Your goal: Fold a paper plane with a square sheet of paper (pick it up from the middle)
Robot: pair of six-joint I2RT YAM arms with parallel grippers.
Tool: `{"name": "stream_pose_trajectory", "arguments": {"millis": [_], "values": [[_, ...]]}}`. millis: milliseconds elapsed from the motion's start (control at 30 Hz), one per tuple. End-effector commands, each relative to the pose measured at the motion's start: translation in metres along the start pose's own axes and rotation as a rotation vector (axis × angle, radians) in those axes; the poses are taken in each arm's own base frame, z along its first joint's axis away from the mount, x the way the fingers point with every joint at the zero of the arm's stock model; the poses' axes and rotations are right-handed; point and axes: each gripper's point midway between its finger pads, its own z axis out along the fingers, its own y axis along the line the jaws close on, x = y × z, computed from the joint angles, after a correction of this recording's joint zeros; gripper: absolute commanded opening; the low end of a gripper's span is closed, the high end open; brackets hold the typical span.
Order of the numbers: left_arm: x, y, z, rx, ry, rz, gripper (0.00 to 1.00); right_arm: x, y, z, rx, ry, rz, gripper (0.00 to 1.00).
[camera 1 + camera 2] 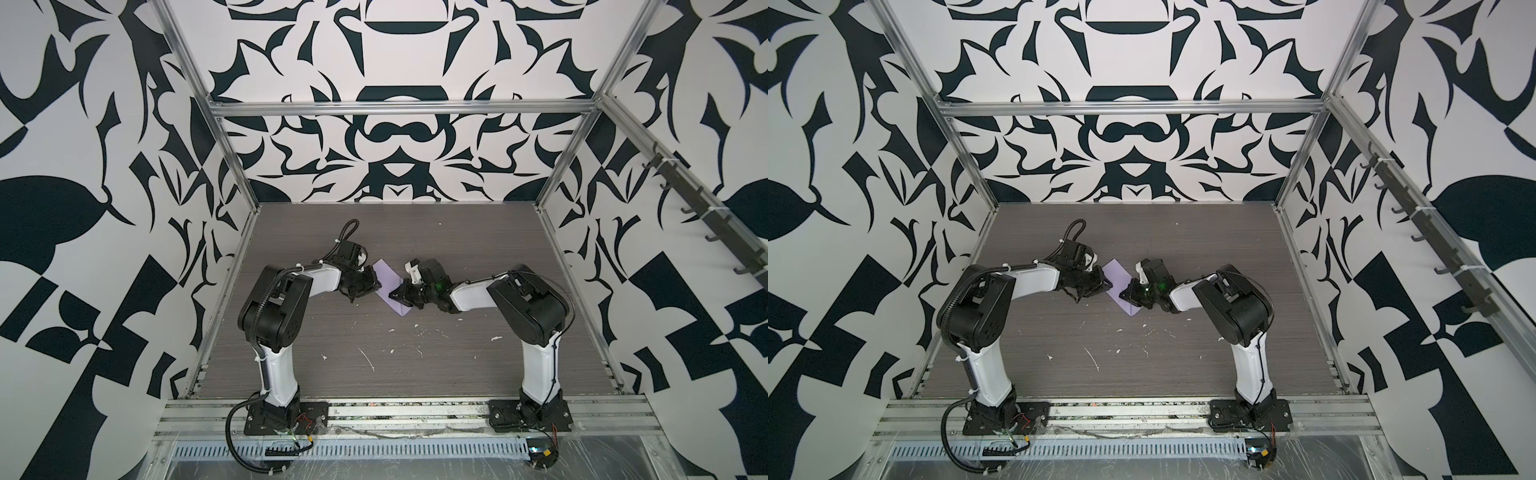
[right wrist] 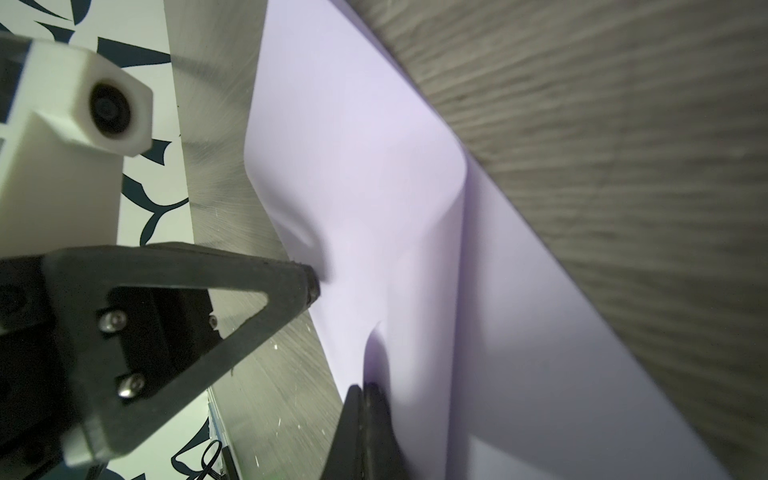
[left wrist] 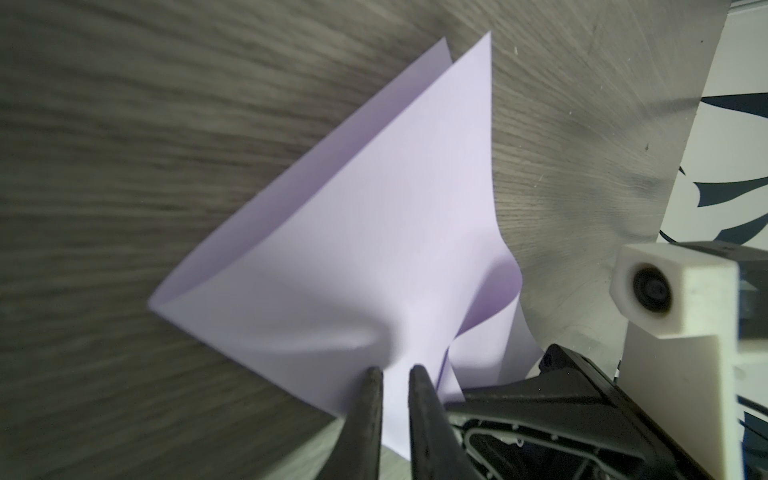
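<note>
Sheet doubled over approx. in half, crease loose. L hand & R hand both clenched on it. Nose, wing folds outstanding.

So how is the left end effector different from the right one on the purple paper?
The left end effector shows a small gap between its jaws, with paper bunched in it; the right end effector has its jaws pressed tight together. The left one comes from the left, the right one from the right. Both pinch the same square sheet of paper.

Plain lilac paper, grey wood-grain table — white flecks, black-and-white swirl-patterned walls
</note>
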Motion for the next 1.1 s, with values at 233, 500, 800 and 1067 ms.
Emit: {"name": "stream_pose_trajectory", "arguments": {"millis": [233,500,800,1067], "values": [[0.002,0.009,-0.007,-0.047,0.004,-0.045,0.19,0.003,-0.019,-0.003,0.077,-0.013,0.025,0.08],[0.006,0.009,-0.009,-0.041,0.005,-0.045,0.18,0.004,-0.020,-0.001,0.076,-0.014,0.028,0.13],[-0.004,-0.001,-0.037,-0.016,-0.071,-0.073,0.25,0.006,-0.023,-0.002,0.083,-0.012,0.037,0.29],[0.004,-0.011,-0.042,0.047,-0.074,-0.096,0.25,0.008,-0.025,-0.003,0.090,-0.008,0.040,0.36]]}}
